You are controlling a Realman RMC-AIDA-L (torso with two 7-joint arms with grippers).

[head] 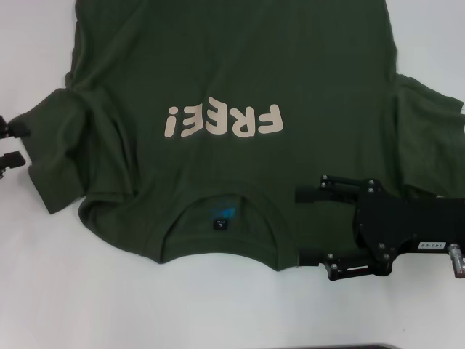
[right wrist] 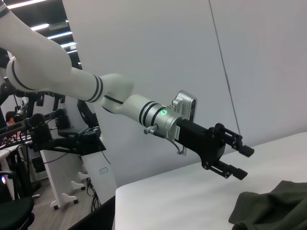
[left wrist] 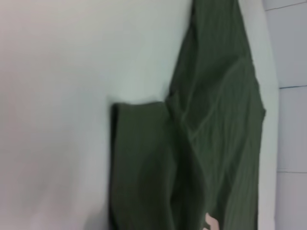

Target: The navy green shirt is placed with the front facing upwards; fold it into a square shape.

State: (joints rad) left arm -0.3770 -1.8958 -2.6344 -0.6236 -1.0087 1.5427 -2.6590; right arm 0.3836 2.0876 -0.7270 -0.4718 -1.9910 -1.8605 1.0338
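The navy green shirt lies flat on the white table, front up, with the cream "FREE!" lettering upside down to me and the collar with its blue label on the near side. My right gripper is open over the shoulder just right of the collar, with nothing held. At the far left my left gripper is open just beside the bunched sleeve. The right wrist view shows the left gripper open above the table, near that sleeve. The left wrist view shows the sleeve and the shirt's side.
White table surrounds the shirt, with bare surface in front of the collar. The right sleeve lies out to the side of the body. A dark table edge runs along the near side.
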